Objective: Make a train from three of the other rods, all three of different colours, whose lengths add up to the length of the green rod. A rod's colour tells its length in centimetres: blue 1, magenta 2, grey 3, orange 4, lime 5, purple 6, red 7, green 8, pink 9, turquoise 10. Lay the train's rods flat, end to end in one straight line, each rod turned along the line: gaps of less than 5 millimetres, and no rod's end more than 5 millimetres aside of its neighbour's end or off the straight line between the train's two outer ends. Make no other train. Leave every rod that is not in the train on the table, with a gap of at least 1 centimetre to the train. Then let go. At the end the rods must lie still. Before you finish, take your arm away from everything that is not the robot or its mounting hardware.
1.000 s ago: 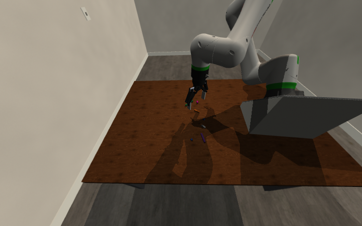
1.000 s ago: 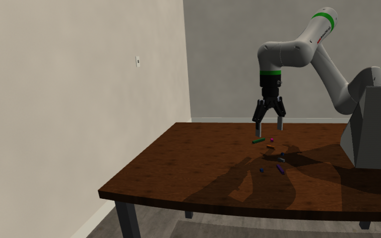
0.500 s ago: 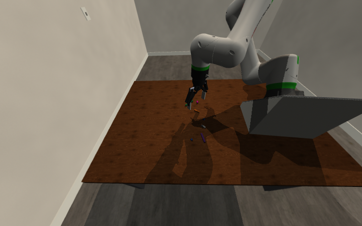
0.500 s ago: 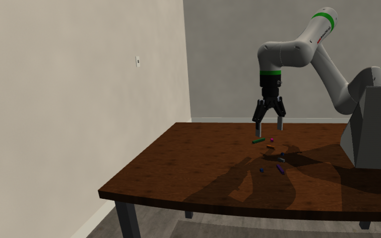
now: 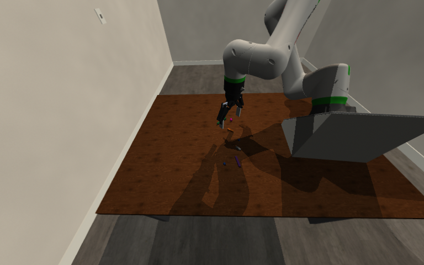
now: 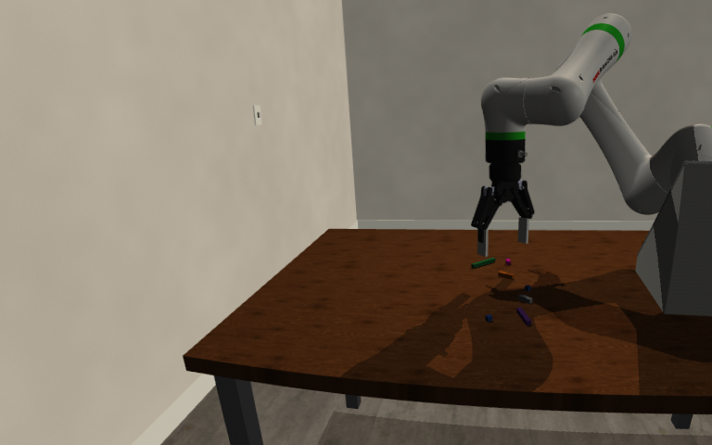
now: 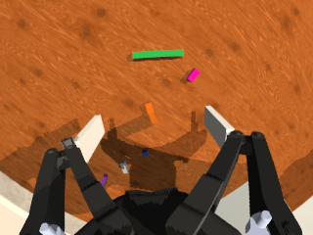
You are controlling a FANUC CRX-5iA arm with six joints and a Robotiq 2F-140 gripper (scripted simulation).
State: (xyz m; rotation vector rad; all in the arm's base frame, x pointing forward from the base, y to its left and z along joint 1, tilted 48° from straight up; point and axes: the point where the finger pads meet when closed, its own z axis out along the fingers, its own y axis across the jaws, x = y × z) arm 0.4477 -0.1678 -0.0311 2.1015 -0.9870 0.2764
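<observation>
My gripper (image 6: 502, 236) hangs open and empty above the table, over the far end of the rod group; it also shows in the top view (image 5: 230, 117) and the wrist view (image 7: 156, 127). The green rod (image 6: 483, 262) lies flat just below it, also seen in the wrist view (image 7: 156, 54). A magenta rod (image 6: 507, 260) lies beside it. An orange rod (image 6: 505, 273) lies a little nearer. In shadow lie a blue rod (image 6: 527, 287), a grey rod (image 6: 525, 298), a second blue rod (image 6: 489, 318) and a purple rod (image 6: 523, 316). All rods lie apart.
The robot's grey base block (image 6: 680, 241) stands at the table's right side. The arm's shadow falls across the middle of the wooden table. A wall runs along the left side.
</observation>
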